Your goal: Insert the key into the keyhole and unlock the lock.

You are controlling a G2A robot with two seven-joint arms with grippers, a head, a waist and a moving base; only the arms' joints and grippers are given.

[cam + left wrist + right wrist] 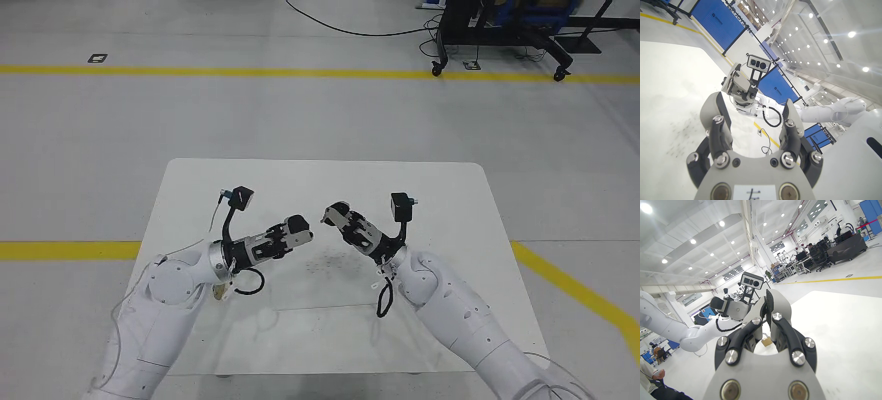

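- We see a white table (440, 200) with rounded corners. It stands on a grey floor (300, 120) with yellow lines, and a black cart on wheels (500, 35) is behind it.
- Dark scuff marks (335, 265) are on the middle of the table.
- From the wrist views, the room is a high hall with a white ceiling, round lamps and blue panels (723, 28).
- In the top view both arms hang over the middle of the table, with the left gripper (300, 228) facing the right gripper (330, 213), near but apart.
- The left wrist view shows the left gripper (753, 98) spread wide and holding nothing.
- There, the right gripper (730, 79) has its fingers pressed together; we cannot tell if they pinch something.
- The right wrist view gives us the lock (766, 341), a brass padlock on the table beyond the right gripper (766, 295).
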